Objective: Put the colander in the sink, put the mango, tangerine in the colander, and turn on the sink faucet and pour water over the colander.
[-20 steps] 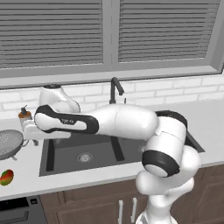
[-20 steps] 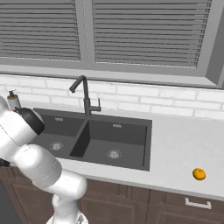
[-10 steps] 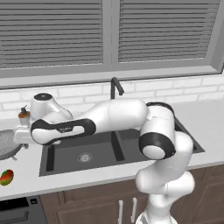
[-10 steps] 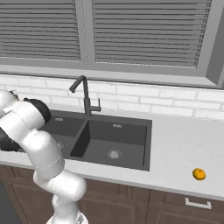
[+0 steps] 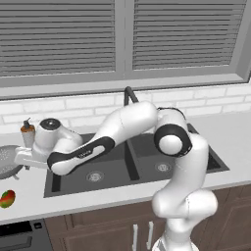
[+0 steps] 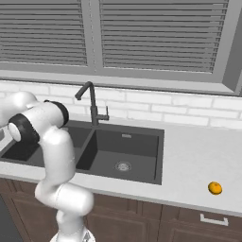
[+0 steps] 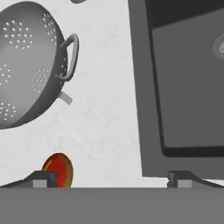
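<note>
Two fruits and one colander lie on the white counter, none of them in the sink. In the left base view, the colander (image 5: 7,161) sits at the far left edge of the frame, partly cut off, with the mango (image 5: 7,198) below it near the lower left corner. A brown soap bottle (image 5: 28,135) stands just right of the colander, against the brick wall. The white arm stretches from the lower right across the sink (image 5: 122,169) toward the left, and its hand ends beside the colander's rim. The black faucet (image 5: 128,95) rises behind the arm at upper centre.

In the right base view, the arm stands at the left of the frame, the faucet (image 6: 92,105) left of centre behind the dark double sink (image 6: 124,150), and the tangerine (image 6: 215,188) alone on the counter at the lower right, well apart from the sink.

In the hand view, the colander (image 7: 30,63) occupies the upper left, its loop handle turned toward the middle of the frame; the mango (image 7: 58,169) lies at the lower left, just beside one finger tip (image 7: 41,179). The sink's left basin (image 7: 188,83) takes the right side. The gripper (image 7: 111,180) is spread wide, its two tips far apart at the bottom, and grasps nothing.
</note>
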Tool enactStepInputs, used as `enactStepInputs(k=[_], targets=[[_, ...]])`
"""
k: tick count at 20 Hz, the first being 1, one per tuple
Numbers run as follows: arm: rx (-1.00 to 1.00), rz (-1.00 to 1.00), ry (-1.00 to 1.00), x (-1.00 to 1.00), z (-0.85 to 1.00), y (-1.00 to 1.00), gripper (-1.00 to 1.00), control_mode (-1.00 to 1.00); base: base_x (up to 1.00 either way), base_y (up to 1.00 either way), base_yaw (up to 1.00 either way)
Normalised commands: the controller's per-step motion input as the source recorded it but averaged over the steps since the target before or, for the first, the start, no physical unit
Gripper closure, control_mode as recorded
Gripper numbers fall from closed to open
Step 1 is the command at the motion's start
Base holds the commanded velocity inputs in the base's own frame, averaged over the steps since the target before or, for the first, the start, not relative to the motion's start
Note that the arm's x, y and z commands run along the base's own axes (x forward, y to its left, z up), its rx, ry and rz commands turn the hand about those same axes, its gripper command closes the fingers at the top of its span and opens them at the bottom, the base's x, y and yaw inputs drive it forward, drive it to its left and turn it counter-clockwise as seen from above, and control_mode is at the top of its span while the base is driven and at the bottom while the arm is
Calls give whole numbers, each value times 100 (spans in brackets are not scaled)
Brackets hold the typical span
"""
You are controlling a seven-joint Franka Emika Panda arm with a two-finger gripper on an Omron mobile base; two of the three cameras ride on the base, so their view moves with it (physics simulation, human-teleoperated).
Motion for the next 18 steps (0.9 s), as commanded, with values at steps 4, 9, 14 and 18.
enactStepInputs(k=[4,9,14,18], targets=[[0,-10,0,29,0,21,-100,-100,0,0,0],[0,-7,0,17,4,14,-100,-100,0,0,0],[0,-6,0,16,1,2,-100,-100,0,0,0],[0,-6,0,23,0,0,-100,-100,0,0,0]])
